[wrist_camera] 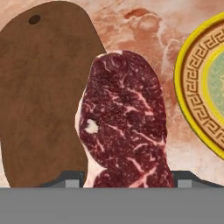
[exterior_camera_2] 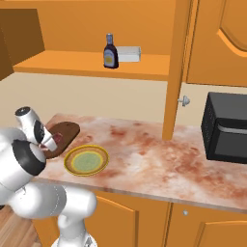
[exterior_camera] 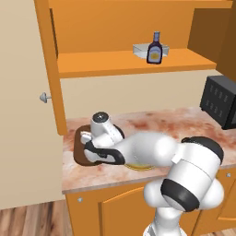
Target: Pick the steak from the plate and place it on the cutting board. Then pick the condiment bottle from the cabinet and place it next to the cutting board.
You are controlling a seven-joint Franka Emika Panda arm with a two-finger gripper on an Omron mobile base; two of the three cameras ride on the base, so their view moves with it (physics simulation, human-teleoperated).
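steak (wrist_camera: 124, 122): centre frame in hand view, clamped between the gripper (wrist_camera: 127, 181) jaws
cutting board (wrist_camera: 41, 94): left, partly under it
plate (wrist_camera: 203, 83): right edge

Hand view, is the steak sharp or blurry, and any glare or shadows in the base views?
Hand view: the steak is sharp, marbling crisp, no glare. Left base view: flat even light, the arm hides most of the cutting board. Right base view: the plate is clear, no strong shadows.
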